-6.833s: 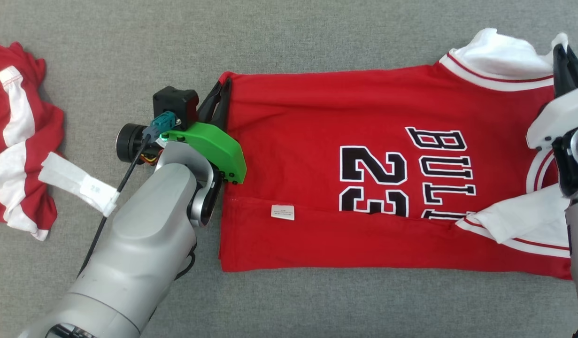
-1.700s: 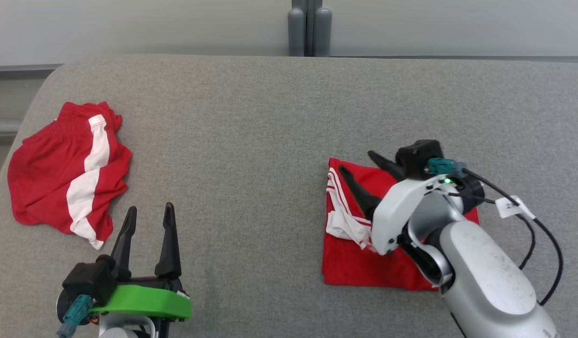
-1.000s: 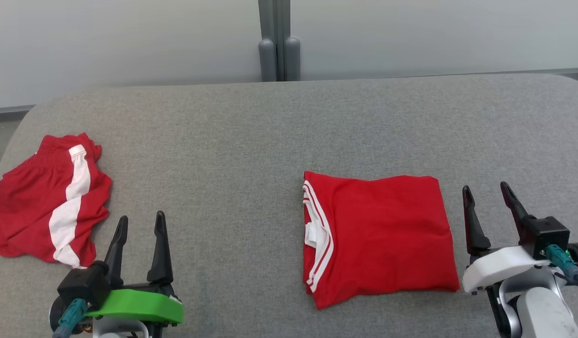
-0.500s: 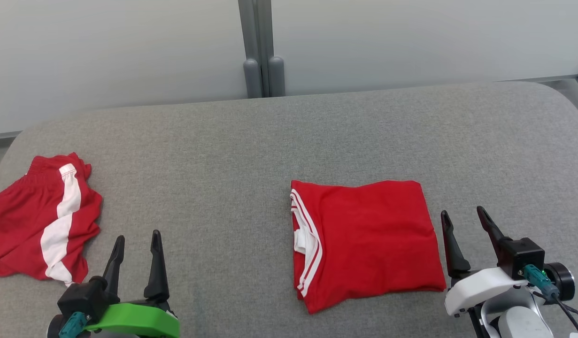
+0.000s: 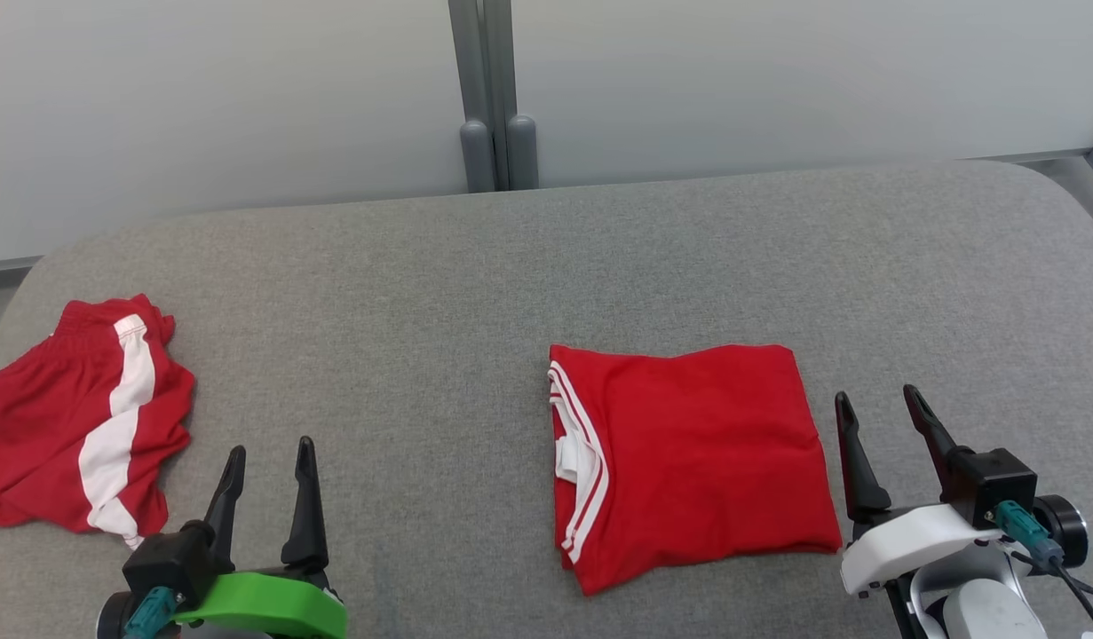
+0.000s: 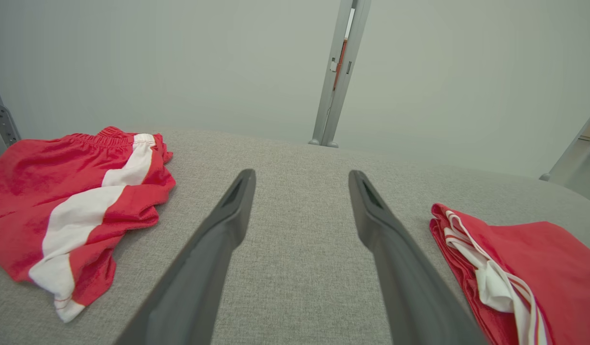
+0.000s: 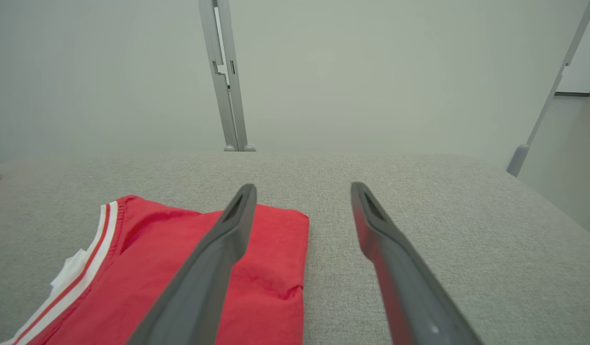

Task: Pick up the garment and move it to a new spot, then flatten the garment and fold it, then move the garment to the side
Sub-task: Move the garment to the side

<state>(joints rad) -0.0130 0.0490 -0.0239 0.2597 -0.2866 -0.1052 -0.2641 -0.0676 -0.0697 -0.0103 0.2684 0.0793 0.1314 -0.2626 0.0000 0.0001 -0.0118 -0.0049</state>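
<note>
Red garment (image 5: 697, 461) folded into flat rectangle, white-striped trim at left edge, lying right of centre.

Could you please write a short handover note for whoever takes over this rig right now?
Left gripper: open, empty, over the near edge of the grey surface.
Right gripper: open, empty, just right of the folded jersey.
Jersey lies flat, right of centre; red-and-white shorts lie crumpled at far left.
Done: jersey flattened and folded.
Left: perhaps sliding it aside, if this spot does not count.
</note>
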